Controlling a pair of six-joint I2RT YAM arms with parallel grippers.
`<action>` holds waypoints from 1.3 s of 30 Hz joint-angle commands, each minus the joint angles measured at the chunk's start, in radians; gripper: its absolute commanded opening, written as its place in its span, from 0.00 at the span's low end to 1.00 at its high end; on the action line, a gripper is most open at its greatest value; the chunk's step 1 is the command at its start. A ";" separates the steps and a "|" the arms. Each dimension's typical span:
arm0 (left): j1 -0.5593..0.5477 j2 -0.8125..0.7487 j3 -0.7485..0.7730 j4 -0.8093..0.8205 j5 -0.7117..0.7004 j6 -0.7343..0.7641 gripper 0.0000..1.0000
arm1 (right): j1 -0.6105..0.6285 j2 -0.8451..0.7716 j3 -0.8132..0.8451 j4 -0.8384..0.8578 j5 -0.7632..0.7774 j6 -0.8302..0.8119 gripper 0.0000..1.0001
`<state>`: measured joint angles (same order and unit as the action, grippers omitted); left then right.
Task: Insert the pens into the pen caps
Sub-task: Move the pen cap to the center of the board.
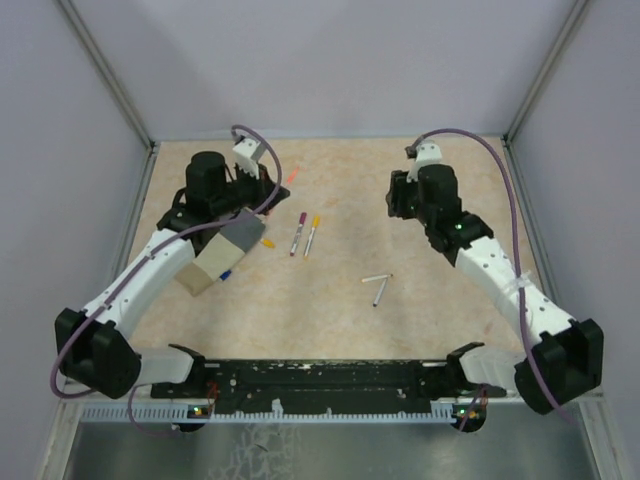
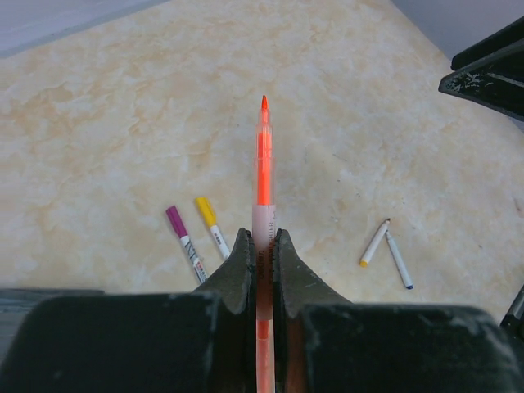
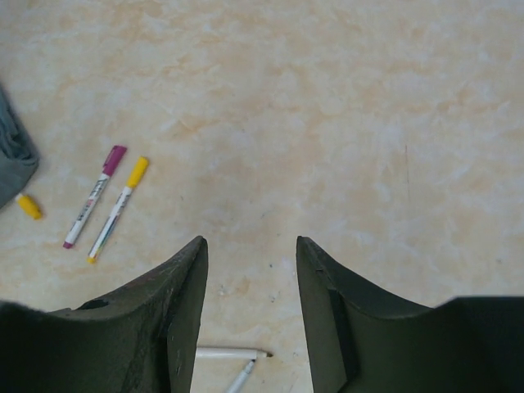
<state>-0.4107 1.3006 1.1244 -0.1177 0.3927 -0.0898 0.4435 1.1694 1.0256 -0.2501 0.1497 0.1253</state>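
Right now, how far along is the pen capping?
Partly done: magenta pen and yellow pen lie capped. In hand: orange pen in the left jaws; right jaws open, empty. Left: two bare pens, loose yellow cap.

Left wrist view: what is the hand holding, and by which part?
The left hand grips the thin orange plastic pen by its barrel, orange end pointing forward.

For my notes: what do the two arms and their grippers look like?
The left arm and right arm have white link shells and bulky black joint housings, each trailing a purple cable. The left gripper and right gripper have black, tapered fingers.
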 commanded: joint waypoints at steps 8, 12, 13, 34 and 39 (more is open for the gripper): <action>0.206 0.158 0.010 0.031 0.118 -0.058 0.00 | -0.205 0.260 0.099 -0.011 -0.031 0.291 0.48; 0.295 0.281 0.042 0.088 0.274 -0.091 0.00 | -0.210 0.356 0.138 0.054 -0.026 0.252 0.48; 0.315 0.308 0.049 0.113 0.313 -0.105 0.00 | -0.211 0.378 0.148 0.073 -0.036 0.240 0.49; 0.345 0.412 0.098 0.154 0.211 0.000 0.00 | -0.210 0.602 0.241 0.134 -0.209 0.178 0.49; 0.343 0.418 0.102 0.146 0.209 -0.001 0.00 | -0.211 0.625 0.258 0.124 -0.242 0.181 0.48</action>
<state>-0.0654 1.7103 1.1965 0.0227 0.6056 -0.1089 0.2390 1.7721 1.2213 -0.1596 -0.0566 0.3145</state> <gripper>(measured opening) 0.047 0.486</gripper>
